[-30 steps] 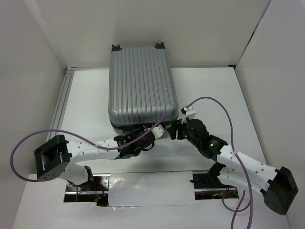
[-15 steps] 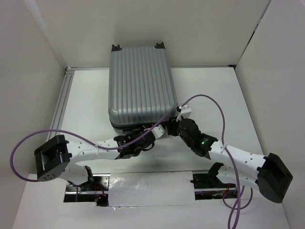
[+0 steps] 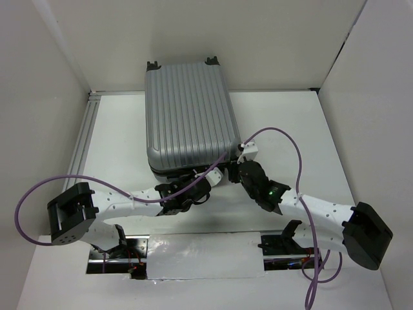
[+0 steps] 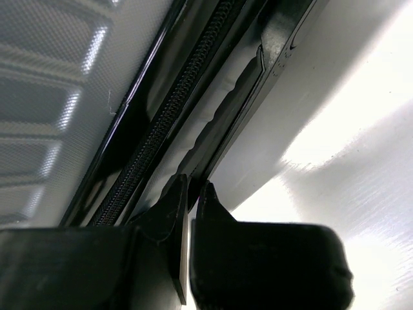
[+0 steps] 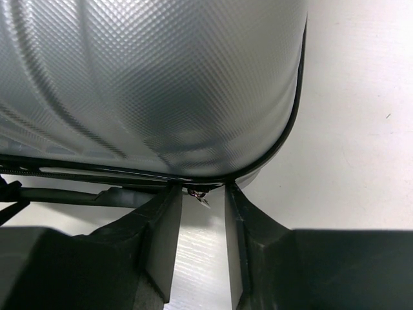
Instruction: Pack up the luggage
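Both at luggage [image 3: 186, 116] edge, left end effector [image 4: 192, 185] closed, right end effector [image 5: 201, 192] half-open.

The left arm [image 3: 116, 203] and right arm [image 3: 322, 210] wear white shells dotted with small dark screw holes, each broken by a boxy black joint housing [image 3: 71, 213] and black joints nearer the wrist. A loose purple cable [image 3: 64, 177] loops off each arm, and a green light [image 3: 274, 191] glows on the right arm's black wrist. The fingers [image 4: 174, 219] are matte black, flat-sided, tapering to blunt tips.
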Robot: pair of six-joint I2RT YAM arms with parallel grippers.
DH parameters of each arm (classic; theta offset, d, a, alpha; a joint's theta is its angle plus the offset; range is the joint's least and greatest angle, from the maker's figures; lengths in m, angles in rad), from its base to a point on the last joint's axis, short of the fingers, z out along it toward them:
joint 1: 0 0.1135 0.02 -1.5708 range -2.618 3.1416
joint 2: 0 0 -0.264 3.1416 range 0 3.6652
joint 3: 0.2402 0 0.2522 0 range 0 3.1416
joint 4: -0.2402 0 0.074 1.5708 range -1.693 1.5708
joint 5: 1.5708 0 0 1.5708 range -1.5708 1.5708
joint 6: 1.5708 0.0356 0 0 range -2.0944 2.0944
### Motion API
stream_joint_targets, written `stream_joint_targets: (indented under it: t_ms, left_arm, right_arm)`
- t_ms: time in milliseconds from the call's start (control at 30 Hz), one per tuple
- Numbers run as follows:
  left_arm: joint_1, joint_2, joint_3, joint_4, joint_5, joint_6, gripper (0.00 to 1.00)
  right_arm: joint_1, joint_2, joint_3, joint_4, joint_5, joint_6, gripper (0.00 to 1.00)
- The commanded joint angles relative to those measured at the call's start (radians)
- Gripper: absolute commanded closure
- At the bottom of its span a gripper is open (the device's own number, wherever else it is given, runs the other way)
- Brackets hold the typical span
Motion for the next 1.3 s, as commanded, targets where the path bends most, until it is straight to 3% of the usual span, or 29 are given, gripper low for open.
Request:
stream_joint_targets:
  t_ms: [0,100,133,333,367,433,500,533,867,1100,1267]
  left_arm:
    - [0.010,0.035,-0.035,0.001,0.003,-0.157,1.00]
    - [0.010,0.022,-0.046,0.011,0.003,-0.179,1.00]
    - [0.010,0.006,-0.055,0.011,-0.011,-0.179,1.00]
    - [0.010,-0.049,-0.084,0.011,-0.020,-0.207,1.00]
    - [0.010,-0.058,-0.093,0.011,-0.020,-0.207,1.00]
    - [0.010,-0.058,-0.094,0.011,-0.020,-0.207,1.00]
    - [0.010,-0.058,-0.094,0.021,-0.011,-0.207,1.00]
    - [0.010,-0.058,-0.094,0.021,-0.011,-0.207,1.00]
    - [0.010,-0.048,-0.094,0.030,-0.011,-0.197,1.00]
    - [0.010,-0.048,-0.094,0.050,0.000,-0.187,1.00]
    - [0.010,-0.048,-0.094,0.040,-0.011,-0.196,1.00]
  right_arm:
    - [-0.001,0.036,0.031,0.081,-0.004,0.041,0.78]
    - [-0.001,0.018,0.031,0.058,-0.004,0.063,0.91]
    - [-0.001,0.018,0.041,0.024,0.005,0.074,1.00]
    - [0.008,-0.010,0.059,-0.056,0.002,0.115,1.00]
    - [0.022,-0.027,0.059,-0.056,-0.024,0.106,0.78]
    - [0.022,-0.051,0.050,-0.056,-0.049,0.091,0.53]
    - [0.031,-0.060,0.039,-0.068,-0.037,0.072,0.38]
    - [0.031,-0.060,0.039,-0.089,-0.005,0.072,0.37]
    - [0.031,-0.011,0.048,-0.142,-0.047,0.101,0.43]
    - [0.021,0.007,0.031,-0.039,0.020,0.068,0.45]
    - [-0.005,0.032,0.042,0.014,-0.026,0.038,0.52]
